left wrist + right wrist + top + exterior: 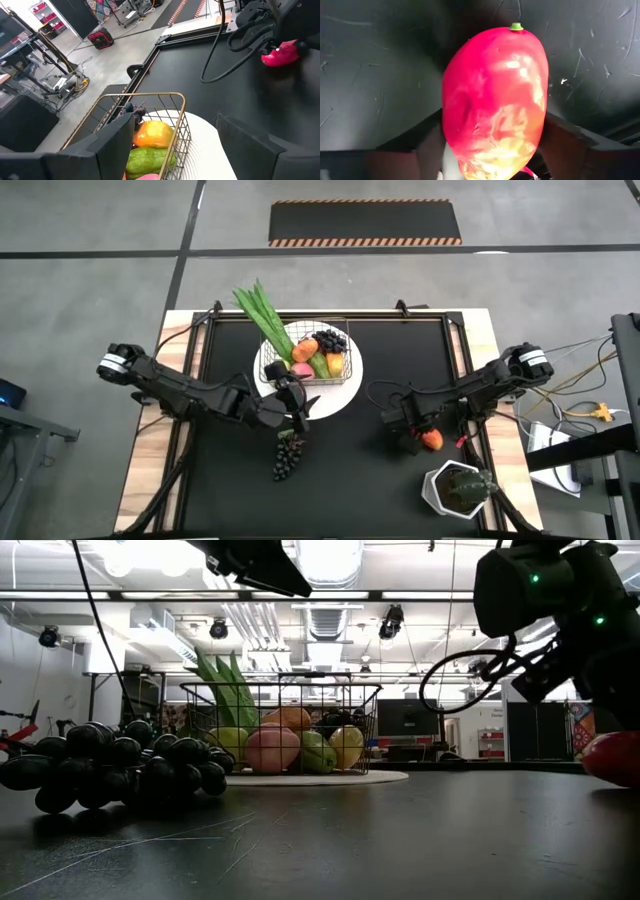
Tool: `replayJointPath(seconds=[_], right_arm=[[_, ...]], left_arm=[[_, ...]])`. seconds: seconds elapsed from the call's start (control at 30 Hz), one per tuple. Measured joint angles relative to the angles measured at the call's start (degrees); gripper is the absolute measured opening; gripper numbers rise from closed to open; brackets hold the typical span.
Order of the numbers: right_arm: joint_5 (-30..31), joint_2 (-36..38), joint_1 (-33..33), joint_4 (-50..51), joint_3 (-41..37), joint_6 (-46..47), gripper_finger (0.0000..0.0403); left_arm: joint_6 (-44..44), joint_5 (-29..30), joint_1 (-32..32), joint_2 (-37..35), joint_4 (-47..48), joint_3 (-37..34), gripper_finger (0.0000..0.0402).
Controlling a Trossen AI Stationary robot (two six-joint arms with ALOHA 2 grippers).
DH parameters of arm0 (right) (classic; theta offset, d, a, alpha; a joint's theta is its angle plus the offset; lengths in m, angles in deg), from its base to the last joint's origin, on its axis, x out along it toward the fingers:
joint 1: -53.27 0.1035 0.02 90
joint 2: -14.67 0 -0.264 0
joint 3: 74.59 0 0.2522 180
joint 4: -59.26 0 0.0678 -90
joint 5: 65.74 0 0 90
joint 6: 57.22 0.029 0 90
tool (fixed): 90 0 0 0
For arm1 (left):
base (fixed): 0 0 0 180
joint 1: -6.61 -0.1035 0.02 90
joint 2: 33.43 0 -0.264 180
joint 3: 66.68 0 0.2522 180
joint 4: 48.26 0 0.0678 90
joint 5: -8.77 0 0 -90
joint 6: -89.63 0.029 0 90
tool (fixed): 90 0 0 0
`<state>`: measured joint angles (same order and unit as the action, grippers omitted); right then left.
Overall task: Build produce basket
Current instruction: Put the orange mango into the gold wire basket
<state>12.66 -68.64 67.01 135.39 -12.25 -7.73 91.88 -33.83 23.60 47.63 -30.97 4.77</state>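
The right pincer (424, 436) grips a smooth red-orange toy fruit (495, 102) that may slip free, while the left pincer (296, 408), fingers spread, hovers by the brass-coloured wire-mesh basket (305, 360).

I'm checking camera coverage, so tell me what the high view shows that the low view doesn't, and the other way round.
Only the high view shows the potted plant near the table's corner, both arms whole, and the left pincer by the basket. Only the low view shows the room behind and the basket's fruit from the side. Both show the wire basket on its white plate, the dark grapes lying on the table outside it, and the red-orange fruit at the right pincer.
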Motion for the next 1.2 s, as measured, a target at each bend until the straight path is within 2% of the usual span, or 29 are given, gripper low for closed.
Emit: replayJointPath(seconds=[0.13,0.43,0.53,0.73,0.8,1.0,1.1,1.2], right_arm=[[0.9,0.5,0.0,-0.3,0.0,-0.3,0.0221],[4.2,4.3,-0.3,-4.2,2.3,-5.7,0.0219],[8.1,6.3,-0.7,-7.1,4.4,-8.8,0.0221],[20.9,12.6,-1.6,-14.6,7.0,-18.0,0.0221],[24.6,14.8,-1.9,-16.8,7.1,-21.0,0.0221],[38.1,22.5,-2.1,-22.7,6.9,-29.9,0.0221],[39.8,25.6,-2.8,-31.0,5.9,-35.9,0.0221],[39.4,27.3,-2.9,-43.9,3.7,-43.4,0.0221]], left_arm=[[0.4,0.0,0.4,-0.1,0.0,0.0,0.0266],[2.9,5.3,3.3,-1.5,0.0,0.0,0.0266],[4.6,5.3,4.5,-2.1,0.0,-0.3,0.0266],[8.0,5.0,7.8,-5.7,-1.9,-4.8,0.0266],[8.7,3.3,8.9,-8.1,-3.4,-6.9,0.0266],[8.8,-10.1,9.7,-15.0,-8.4,-13.8,0.0266],[8.7,-12.5,9.7,-17.9,-12.5,-17.4,0.0266],[8.9,-12.6,9.7,-19.8,-17.2,-20.8,0.0266]])
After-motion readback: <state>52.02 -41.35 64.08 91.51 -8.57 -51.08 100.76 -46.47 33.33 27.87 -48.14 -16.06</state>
